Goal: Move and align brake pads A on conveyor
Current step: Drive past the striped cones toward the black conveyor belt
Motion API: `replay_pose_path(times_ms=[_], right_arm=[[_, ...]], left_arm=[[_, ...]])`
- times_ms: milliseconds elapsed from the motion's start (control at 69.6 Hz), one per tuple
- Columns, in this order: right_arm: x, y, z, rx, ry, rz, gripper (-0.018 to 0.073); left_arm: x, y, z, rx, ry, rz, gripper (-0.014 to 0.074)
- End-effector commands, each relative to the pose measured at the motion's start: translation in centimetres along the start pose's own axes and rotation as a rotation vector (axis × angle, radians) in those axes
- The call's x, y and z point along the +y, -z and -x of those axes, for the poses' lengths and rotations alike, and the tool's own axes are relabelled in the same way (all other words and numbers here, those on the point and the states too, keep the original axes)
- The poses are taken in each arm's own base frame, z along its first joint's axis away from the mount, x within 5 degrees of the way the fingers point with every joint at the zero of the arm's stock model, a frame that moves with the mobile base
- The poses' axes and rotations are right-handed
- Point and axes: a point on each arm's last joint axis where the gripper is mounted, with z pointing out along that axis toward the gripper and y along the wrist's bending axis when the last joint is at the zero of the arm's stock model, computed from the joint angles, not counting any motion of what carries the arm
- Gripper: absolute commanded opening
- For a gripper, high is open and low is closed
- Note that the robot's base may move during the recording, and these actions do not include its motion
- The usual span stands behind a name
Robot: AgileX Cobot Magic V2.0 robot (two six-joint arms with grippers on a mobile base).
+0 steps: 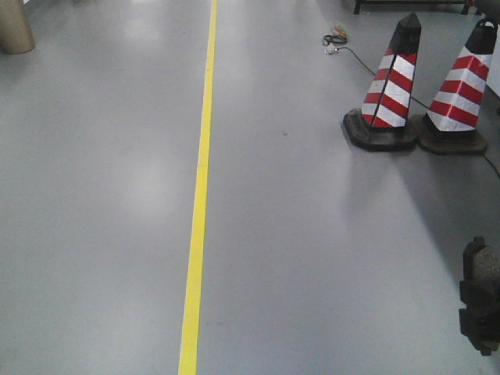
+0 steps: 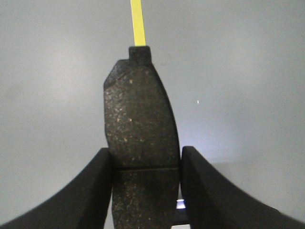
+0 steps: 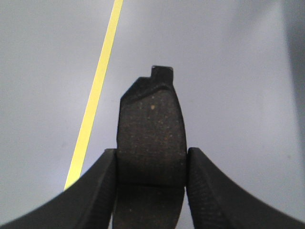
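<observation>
A smooth grey floor fills the front-facing view, with a yellow line painted along it from the near edge to the far end. To the right of the line stand two red-and-white striped cones on black bases, the nearer cone just beside the farther cone, their bases touching or almost so. A thin black cable runs over the floor behind them from a small tangle of wires at its far end. A tan cylinder stands at the far left corner, well apart from everything else. At the right edge of this view a dark notched brake pad hangs upright in the foreground, cut off by the frame; which hand carries it cannot be told from here. In the left wrist view the left hand is closed on the first brake pad, both black fingers pressing its long edges near the centre groove, the speckled friction face towards the camera and the tabbed end pointing away over the floor. In the right wrist view the right hand clamps the second brake pad the same way, at its groove. Nothing stands between either pad and the floor below it.
</observation>
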Motion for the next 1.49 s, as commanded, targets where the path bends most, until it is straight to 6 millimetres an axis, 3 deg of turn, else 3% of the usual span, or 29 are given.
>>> replay_pose_path(times_ms=[0, 1479], right_arm=[[-0.03, 0.70, 1.47, -0.111, 0.010, -0.005, 0.0024], [-0.03, 0.70, 1.50, -0.113, 0.010, -0.005, 0.0024]], left_arm=[[-0.24, 0.68, 1.11, -0.089, -0.001, -0.018, -0.0006], [-0.24, 0.68, 1.12, -0.090, -0.001, -0.018, -0.0006]])
